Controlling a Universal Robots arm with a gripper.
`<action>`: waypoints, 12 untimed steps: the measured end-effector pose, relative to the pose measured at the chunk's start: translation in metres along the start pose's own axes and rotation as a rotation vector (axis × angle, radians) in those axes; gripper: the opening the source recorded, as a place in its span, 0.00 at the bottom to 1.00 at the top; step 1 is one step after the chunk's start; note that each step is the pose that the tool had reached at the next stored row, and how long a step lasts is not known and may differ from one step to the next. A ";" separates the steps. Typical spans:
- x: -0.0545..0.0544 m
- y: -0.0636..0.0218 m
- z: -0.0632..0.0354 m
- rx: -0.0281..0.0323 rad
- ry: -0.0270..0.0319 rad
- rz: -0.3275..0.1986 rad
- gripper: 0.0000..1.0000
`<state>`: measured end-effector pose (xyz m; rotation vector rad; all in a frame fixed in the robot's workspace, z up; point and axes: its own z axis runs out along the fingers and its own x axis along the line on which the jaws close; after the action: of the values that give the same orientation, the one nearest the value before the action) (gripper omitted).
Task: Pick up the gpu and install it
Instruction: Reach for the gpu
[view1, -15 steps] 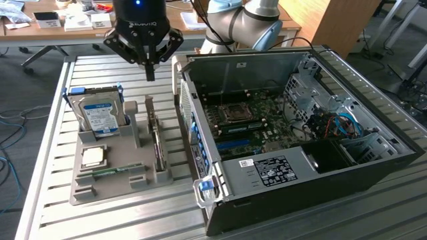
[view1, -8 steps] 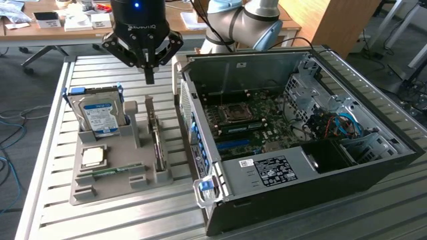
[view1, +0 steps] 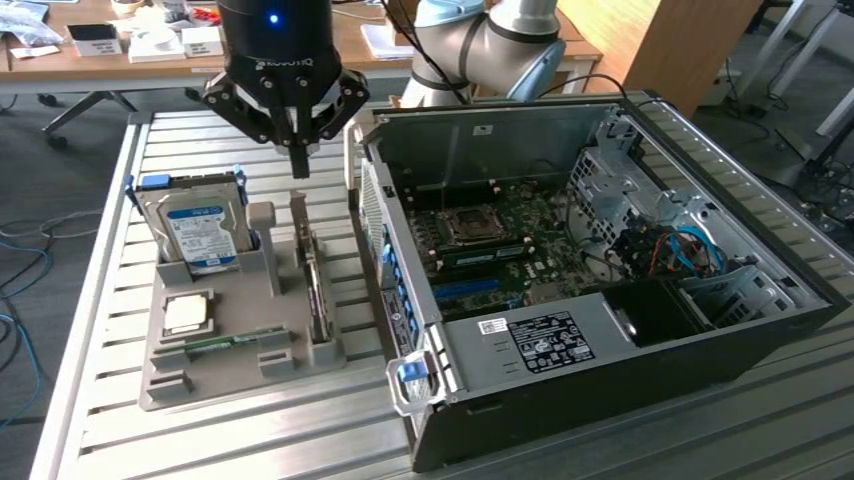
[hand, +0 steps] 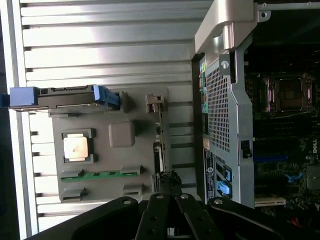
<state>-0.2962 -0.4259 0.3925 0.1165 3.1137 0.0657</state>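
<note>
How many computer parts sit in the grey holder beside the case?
4: hard drive standing at the far end, gpu on edge nearest the case, processor lying flat, memory stick just in front of it. None seems hidden.

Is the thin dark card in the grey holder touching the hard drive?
Apart. The exterior view shows the gpu and the hard drive upright in separate slots, a grey post between them.

- "ROBOTIQ", seen upright, on the black gripper (view1: 299, 165), just above the jaws.
- "DELL" in white on the motherboard (hand: 287, 135), inside the case (hand: 225, 100), well apart from the jaws.
- Print on the power supply label (view1: 547, 340): too small to read.
</note>
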 end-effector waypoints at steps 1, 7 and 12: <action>0.000 -0.0015 0.0000 0.0001 0.0000 0.000 0.11; 0.000 -0.0043 -0.0001 0.0009 -0.0001 0.000 0.11; 0.000 -0.0050 -0.0001 0.0009 -0.0001 0.000 0.11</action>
<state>-0.2963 -0.4310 0.3924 0.1163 3.1137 0.0644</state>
